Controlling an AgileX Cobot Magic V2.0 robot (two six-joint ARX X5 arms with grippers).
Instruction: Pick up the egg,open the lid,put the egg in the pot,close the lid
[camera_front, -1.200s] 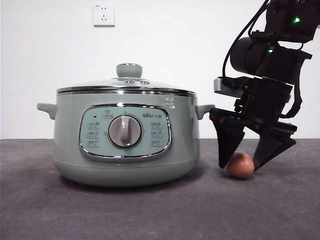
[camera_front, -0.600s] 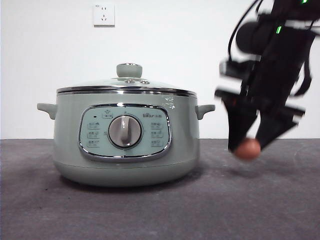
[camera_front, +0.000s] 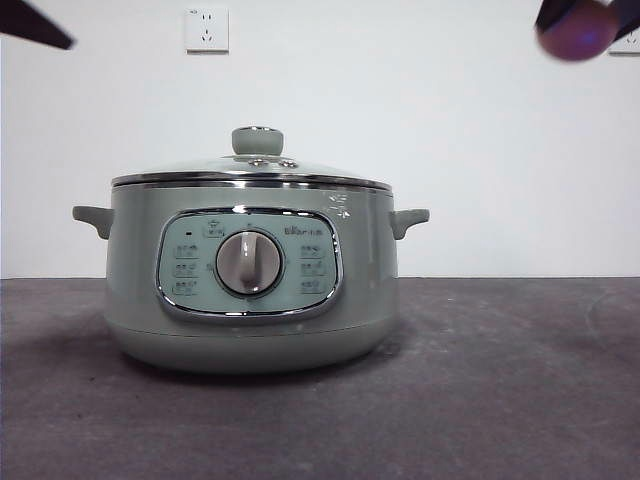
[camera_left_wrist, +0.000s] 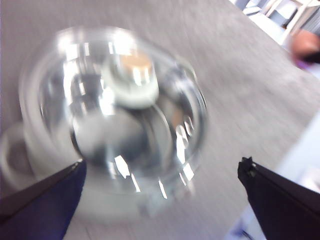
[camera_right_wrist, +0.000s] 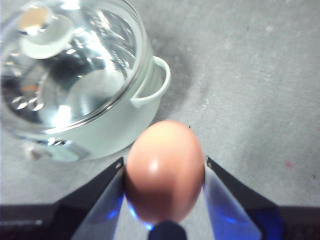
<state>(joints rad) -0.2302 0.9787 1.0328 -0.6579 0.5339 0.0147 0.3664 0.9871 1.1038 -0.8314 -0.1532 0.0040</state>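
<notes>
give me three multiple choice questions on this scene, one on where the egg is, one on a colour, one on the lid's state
1. Where is the egg?
A. lying on the table beside the pot
B. held in the right claw, raised off the table
C. inside the pot

2. What colour is the knob on the lid?
A. pale green
B. red
C. black

3. What state is the lid in?
A. lifted clear by the left claw
B. lying upside down on the table
C. sitting closed on the pot

Answers:
1. B, the right wrist view shows the egg clamped between the two jaws, and the front view has it high at the top right corner.
2. A, the knob matches the pot's pale green in the front view.
3. C, the chrome rim rests on the pot, and the left claw hangs open above it, touching nothing.
</notes>
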